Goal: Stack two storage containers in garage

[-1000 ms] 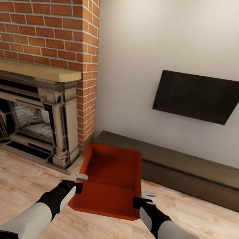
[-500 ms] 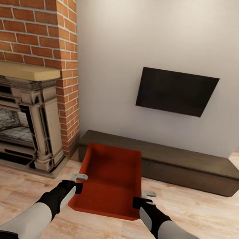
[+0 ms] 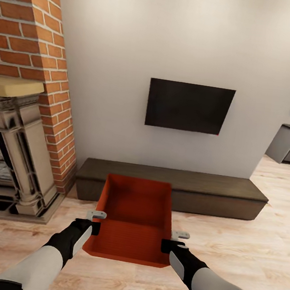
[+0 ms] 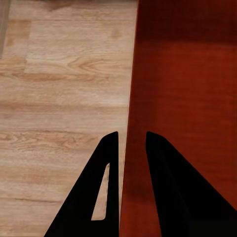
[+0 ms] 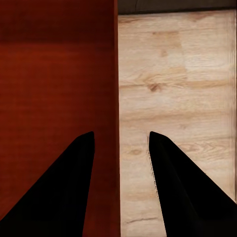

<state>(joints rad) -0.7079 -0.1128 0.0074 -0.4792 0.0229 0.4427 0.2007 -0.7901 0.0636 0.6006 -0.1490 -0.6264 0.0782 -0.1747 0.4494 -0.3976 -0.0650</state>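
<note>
The orange-red storage container [image 3: 134,217] hangs above the wood-plank floor [image 3: 240,252], carried between both arms in front of the low dark cabinet [image 3: 212,192]. The left end effector [image 3: 96,220] is clamped on its left wall, one finger either side. The right end effector [image 3: 173,240] straddles its right wall, fingers wider apart. A black TV [image 3: 188,107] hangs on the wall, beside the brick fireplace [image 3: 21,98].

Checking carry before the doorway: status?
Left gripper and right gripper each straddle a side wall of the storage container. Low cabinet ahead.
</note>
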